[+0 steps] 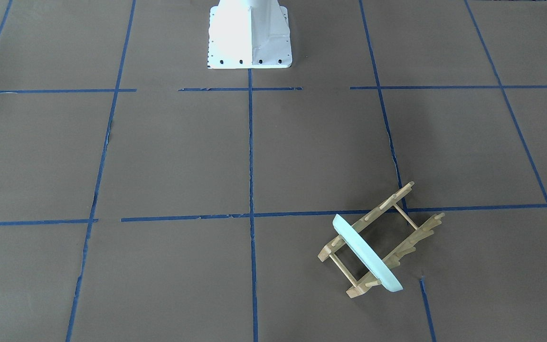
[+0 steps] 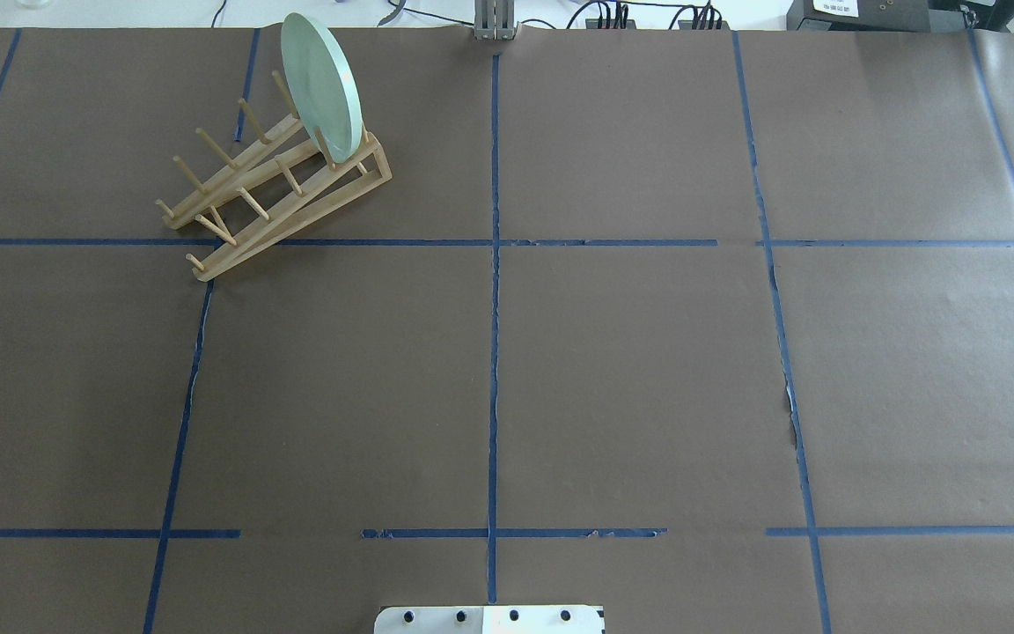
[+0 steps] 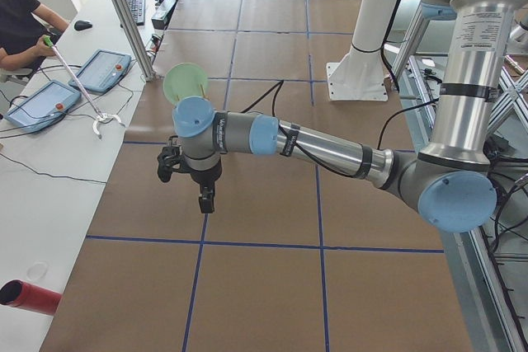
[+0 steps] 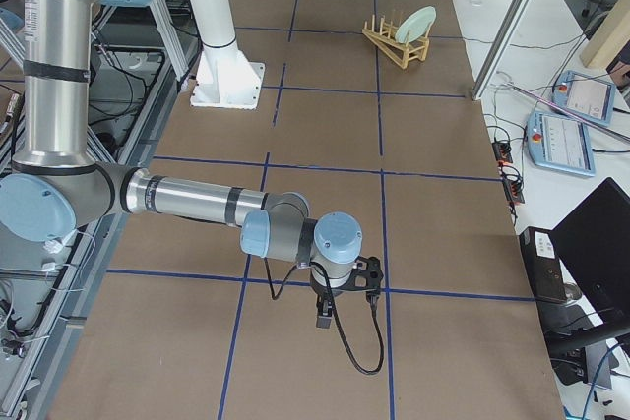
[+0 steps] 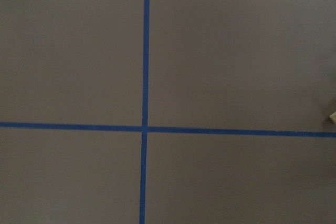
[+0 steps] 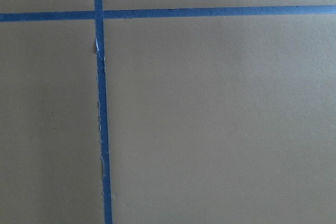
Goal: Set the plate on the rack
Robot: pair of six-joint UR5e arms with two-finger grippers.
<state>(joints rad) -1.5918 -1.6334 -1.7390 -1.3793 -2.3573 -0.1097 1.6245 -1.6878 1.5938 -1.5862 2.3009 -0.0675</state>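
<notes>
The pale mint-green plate [image 1: 366, 254] stands on edge between the pegs at one end of the light-wood rack [image 1: 416, 236]. Both sit at the table's far left in the overhead view, the plate [image 2: 318, 84] on the rack [image 2: 296, 216]. They also show far off in the exterior right view, plate [image 4: 415, 22] and rack [image 4: 394, 46]. My left gripper [image 3: 205, 200] hangs over the table, apart from the plate [image 3: 186, 82] behind it. My right gripper [image 4: 325, 320] hangs over the table's other end. I cannot tell whether either is open or shut. Neither wrist view shows fingers.
The white robot base [image 1: 249, 33] stands at the table's near edge. Blue tape lines cross the brown paper table cover. An operators' desk with tablets [image 3: 91, 72], a seated person [image 3: 16, 22], an aluminium post [image 3: 124, 14] and a red cylinder [image 3: 29, 296] lie beyond the far edge.
</notes>
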